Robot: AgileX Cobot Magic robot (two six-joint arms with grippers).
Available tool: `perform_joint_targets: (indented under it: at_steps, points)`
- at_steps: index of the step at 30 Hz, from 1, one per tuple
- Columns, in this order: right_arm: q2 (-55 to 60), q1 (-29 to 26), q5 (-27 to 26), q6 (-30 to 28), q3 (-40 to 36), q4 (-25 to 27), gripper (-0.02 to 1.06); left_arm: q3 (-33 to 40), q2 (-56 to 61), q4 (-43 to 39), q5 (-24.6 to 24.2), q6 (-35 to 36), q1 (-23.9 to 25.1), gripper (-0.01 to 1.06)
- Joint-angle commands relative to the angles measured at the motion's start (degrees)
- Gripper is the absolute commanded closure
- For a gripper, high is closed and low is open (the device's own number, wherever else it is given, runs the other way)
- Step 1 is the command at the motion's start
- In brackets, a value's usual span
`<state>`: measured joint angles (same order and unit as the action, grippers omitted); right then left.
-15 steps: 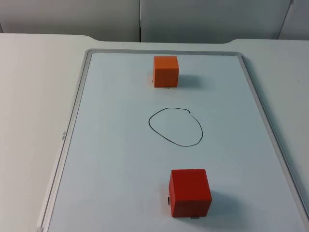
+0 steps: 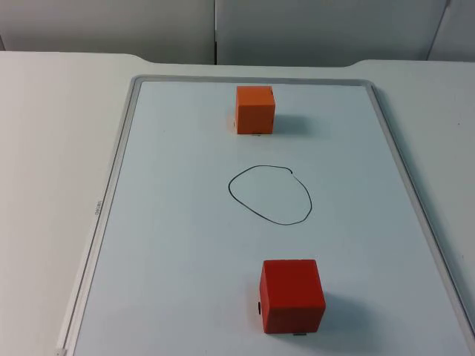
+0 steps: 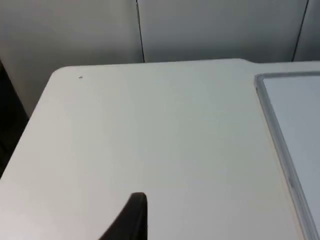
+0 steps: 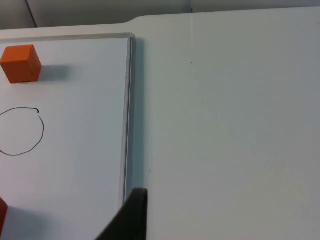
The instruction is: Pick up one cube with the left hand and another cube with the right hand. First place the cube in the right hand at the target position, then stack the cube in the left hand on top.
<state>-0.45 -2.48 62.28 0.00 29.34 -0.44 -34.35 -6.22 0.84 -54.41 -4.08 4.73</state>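
Top view: orange cube (image 2: 255, 109) & red cube (image 2: 292, 295) sit apart on whiteboard (image 2: 171, 245), drawn circle (image 2: 269, 194) btwn. Left end effector (image 3: 131, 220), right end effector (image 4: 129, 216) over counter (image 3: 150, 140); grip state can't tell.

The whiteboard (image 2: 119, 185) runs off the near edge in the top view. The red cube (image 4: 2, 215) is cut off in the right wrist view, so just a corner peeks in. The drawn circle (image 4: 20, 132) is cut off there too.
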Motion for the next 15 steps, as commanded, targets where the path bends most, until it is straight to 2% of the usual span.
perform_joint_targets:
  at_steps: [1, 5, 15]
  points:
    - [0.4, -0.4, -0.4, 0.0, -0.2, -0.2, 0.00, -1.9, -3.8, 0.9, 5.6, 0.0, -0.3, 0.00]
    - [0.4, -0.4, -0.4, 0.0, -0.2, -0.2, 0.00, -7.3, -13.7, 1.7, 13.2, 0.0, -0.3, 0.00]
    - [0.4, -0.4, -0.4, 0.0, -0.2, -0.2, 0.00, -21.3, -35.2, 2.0, 22.4, 0.0, -0.3, 0.01]
